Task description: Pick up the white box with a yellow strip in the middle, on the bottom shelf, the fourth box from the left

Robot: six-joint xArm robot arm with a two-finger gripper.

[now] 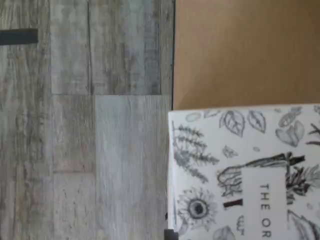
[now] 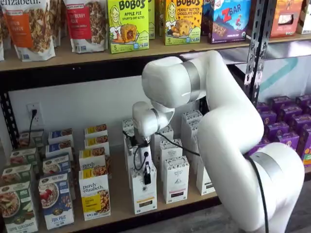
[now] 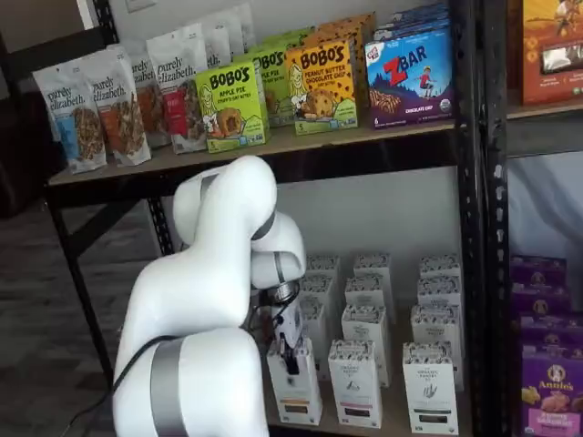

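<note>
The white box [image 2: 144, 194] stands at the front of the bottom shelf [image 2: 120, 196], a tall narrow carton with a dark band low on its front. It also shows in a shelf view [image 3: 296, 396]. My gripper [image 2: 146, 167] hangs right over its top. One black finger [image 2: 146, 175] lies down the box's front face, and the other finger is hidden. In a shelf view the gripper [image 3: 290, 346] shows the same way. The wrist view shows the box's leaf-patterned top [image 1: 240, 170] close up, with the wooden board [image 1: 245, 50] beside it.
A like white carton [image 2: 175, 179] stands close on the right, with more behind it. A "purely elizabeth" box [image 2: 95, 196] stands close on the left. Purple boxes [image 2: 286, 131] sit past the black upright [image 2: 255, 48]. The upper shelf [image 2: 146, 51] is overhead. Grey floor [image 1: 90, 125] lies below.
</note>
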